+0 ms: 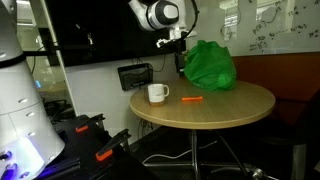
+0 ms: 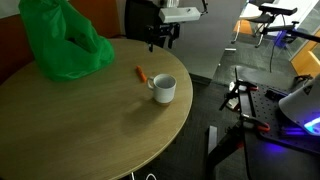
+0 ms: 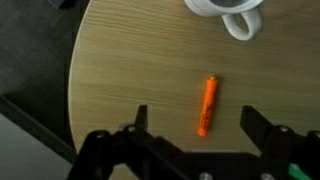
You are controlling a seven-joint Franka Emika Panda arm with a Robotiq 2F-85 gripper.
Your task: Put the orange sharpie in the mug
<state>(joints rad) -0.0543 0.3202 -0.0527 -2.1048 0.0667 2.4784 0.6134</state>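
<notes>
Light, stiff and probably slick, the slim orange sharpie (image 3: 207,105) lies flat on the round wooden table (image 3: 120,70) near the white ceramic mug (image 3: 225,12), best pinched mid-barrel by the spread black hand (image 3: 195,120).

The arm (image 1: 160,14) comes in from twelve o'clock, wrist pointing straight down. Its gripper (image 3: 192,118) fills the wrist view at six o'clock, jaws spread wide apart.

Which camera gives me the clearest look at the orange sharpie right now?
The wrist view: the orange sharpie lies close below the camera, its whole length visible on the wooden table. In both exterior views the sharpie is only a small orange streak near the white mug.
</notes>
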